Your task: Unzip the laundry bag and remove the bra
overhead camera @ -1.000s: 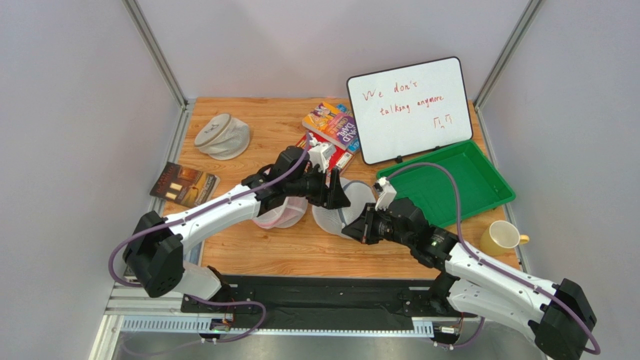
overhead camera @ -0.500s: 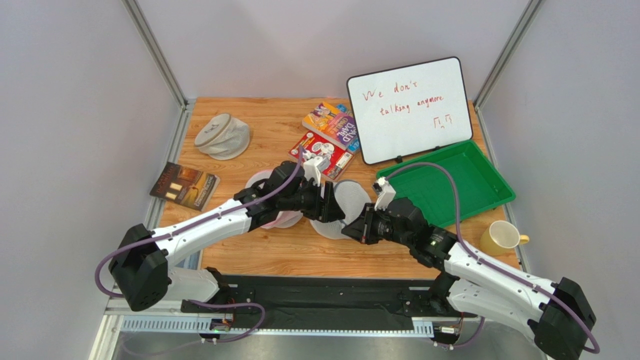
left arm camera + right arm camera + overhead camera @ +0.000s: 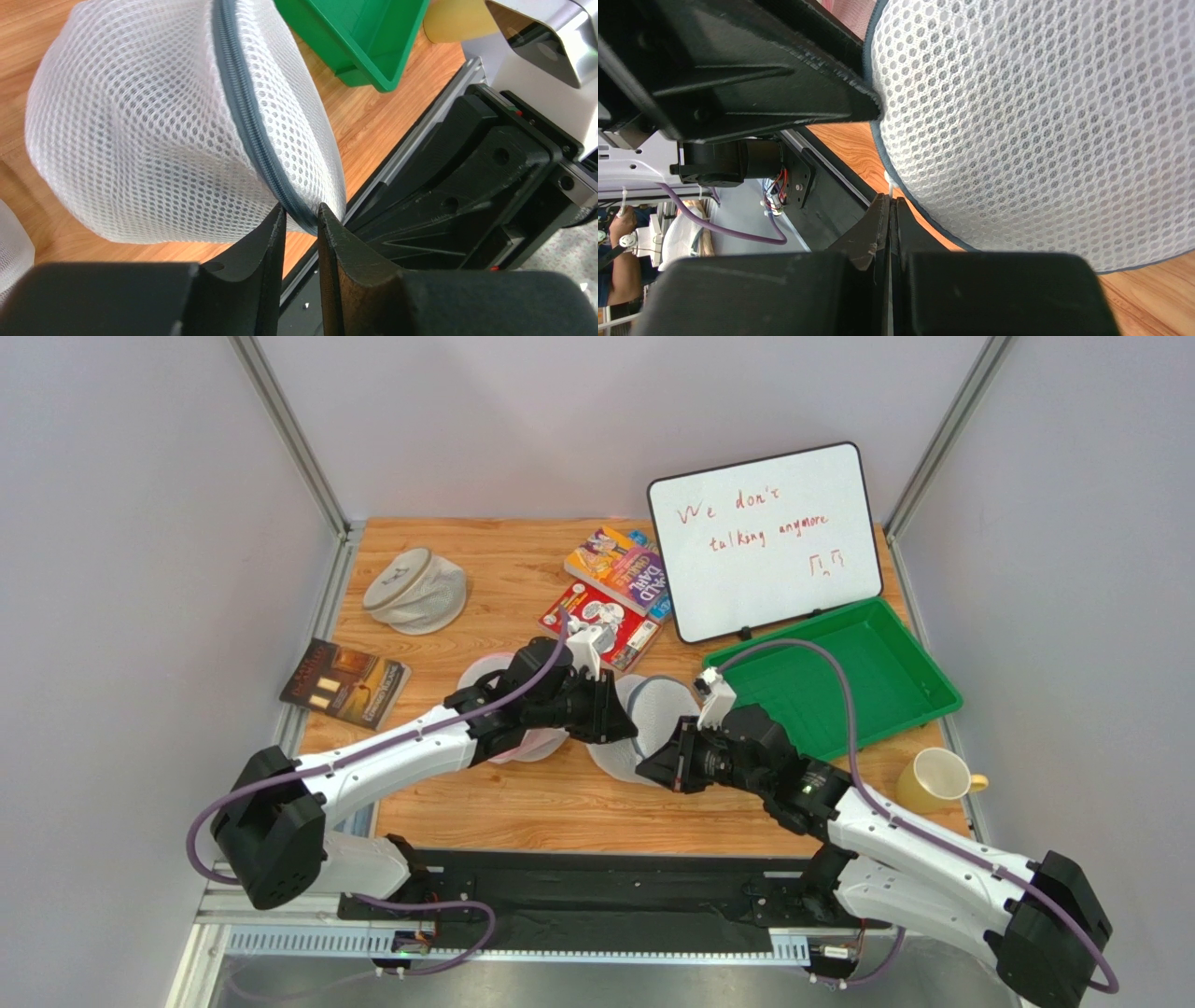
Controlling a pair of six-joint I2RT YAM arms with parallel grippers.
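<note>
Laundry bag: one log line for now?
left gripper: closing on grey-blue zipper rim of white mesh laundry bag | right gripper: shut beside rim

**Surface finishes, work area**
Bag (image 3: 154, 133): white open-weave mesh cloth, matt, edged with grey woven zipper (image 3: 242, 105) tape. Fingers (image 3: 256, 266): matt black plastic, faintly textured. Tabletop (image 3: 28, 21): smooth wood with visible grain. Tray (image 3: 351, 35): glossy green plastic. Whiteboard (image 3: 765, 532): glossy white face, dark frame.

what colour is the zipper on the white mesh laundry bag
Grey-blue. The zipper runs along the laundry bag against its white mesh, clearest in the left wrist view.
</note>
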